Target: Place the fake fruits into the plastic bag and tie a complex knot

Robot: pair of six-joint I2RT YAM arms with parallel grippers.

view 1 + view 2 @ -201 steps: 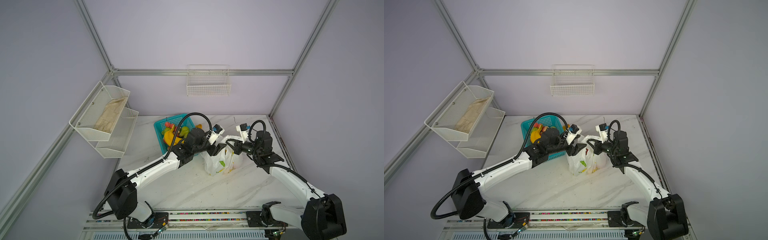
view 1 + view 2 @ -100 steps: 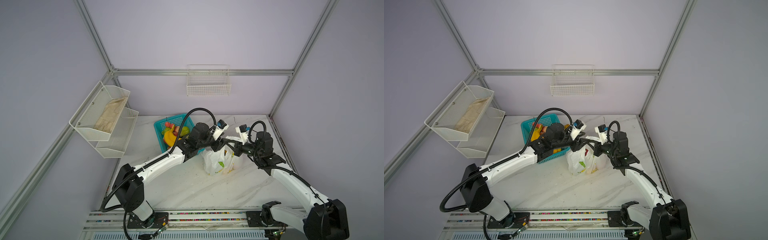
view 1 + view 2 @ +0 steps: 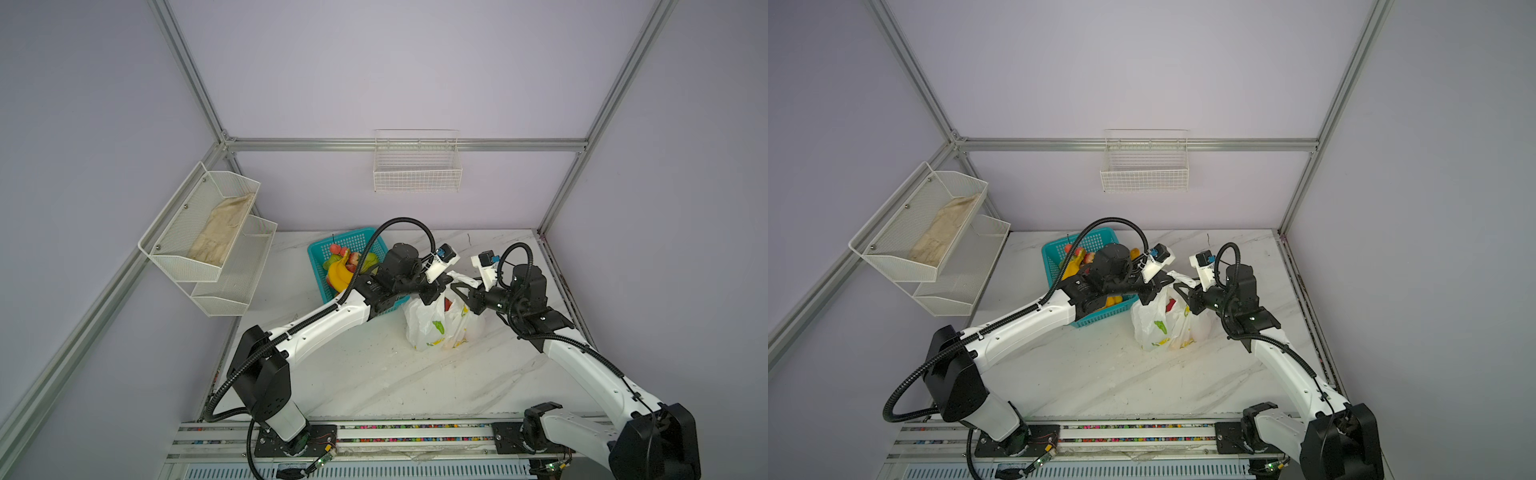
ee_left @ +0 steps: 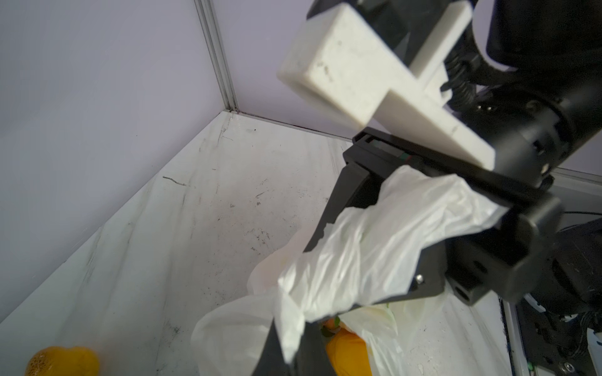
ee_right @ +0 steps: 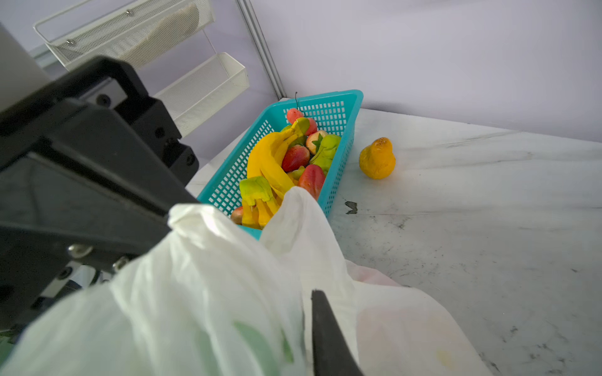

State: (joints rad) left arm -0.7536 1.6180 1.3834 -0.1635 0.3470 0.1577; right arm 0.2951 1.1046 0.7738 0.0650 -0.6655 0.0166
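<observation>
The left gripper (image 4: 290, 351) is clenched on a twisted handle strip (image 4: 374, 247) of the bag (image 3: 424, 328), apparently so that the thin film can be drawn up for tying. The strip is led across to the right gripper (image 3: 459, 297) and lies draped over the outside of its fingers. The bag is set on the marble table (image 5: 488, 228) just below both grippers, crinkly and translucent, with an orange fruit (image 4: 345, 355) seen inside. Glossy fruits (image 5: 270, 156) are left in the lattice basket (image 5: 345, 97) beyond the left gripper. No finished knot is seen.
</observation>
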